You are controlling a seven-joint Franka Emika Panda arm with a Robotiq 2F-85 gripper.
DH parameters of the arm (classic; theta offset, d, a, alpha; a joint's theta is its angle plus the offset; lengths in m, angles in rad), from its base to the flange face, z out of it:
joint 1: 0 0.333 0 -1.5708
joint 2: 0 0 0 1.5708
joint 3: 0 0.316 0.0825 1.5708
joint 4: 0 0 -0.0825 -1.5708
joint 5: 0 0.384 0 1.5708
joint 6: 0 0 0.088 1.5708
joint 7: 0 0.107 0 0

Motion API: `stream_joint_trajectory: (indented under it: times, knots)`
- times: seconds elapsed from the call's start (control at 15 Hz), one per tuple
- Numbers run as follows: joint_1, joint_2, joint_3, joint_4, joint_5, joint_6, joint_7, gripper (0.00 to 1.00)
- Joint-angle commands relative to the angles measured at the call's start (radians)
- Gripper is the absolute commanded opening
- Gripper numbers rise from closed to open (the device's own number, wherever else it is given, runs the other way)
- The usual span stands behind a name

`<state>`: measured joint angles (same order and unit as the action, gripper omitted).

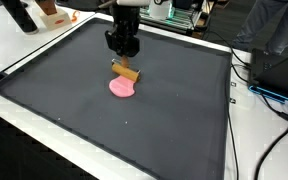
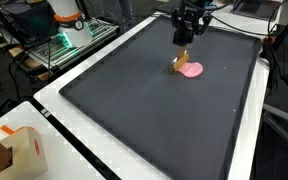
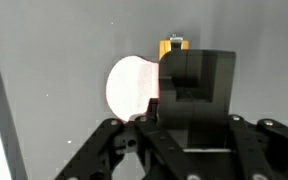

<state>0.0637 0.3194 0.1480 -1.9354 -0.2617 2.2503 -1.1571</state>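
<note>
A small tan roller [image 1: 127,71] stands tilted on the black mat [image 1: 54,90], touching the far edge of a flat pink disc [image 1: 122,88]. Both exterior views show my gripper [image 1: 124,52] holding the roller by its handle. The gripper [image 2: 187,42] has its fingers held apart by the handle, and the roller's cylinder and the disc [image 2: 191,70] lie under it. In the wrist view the fingers [image 3: 194,95] hide most of the roller [image 3: 172,46]; only its yellow-orange end shows past the tips. The disc [image 3: 132,88] looks pale there, to the left.
The mat sits on a white table [image 2: 64,125]. A cardboard box [image 2: 12,150] stands at one table corner. Cables [image 1: 269,110] and dark equipment lie beside the mat's edge, and an orange-and-white object [image 2: 66,15] stands beyond the far side.
</note>
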Motion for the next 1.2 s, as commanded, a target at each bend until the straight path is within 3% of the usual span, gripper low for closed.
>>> stream_joint_trajectory:
  times: [0.0, 0.73, 1.13]
  knots:
    - [-0.007, 0.020, 0.002, -0.007, 0.026, 0.002, -0.028, 0.24]
    - [-0.006, -0.045, -0.001, 0.050, 0.080, -0.067, 0.012, 0.24]
    - [-0.003, -0.072, -0.020, 0.148, 0.111, -0.155, 0.188, 0.24]
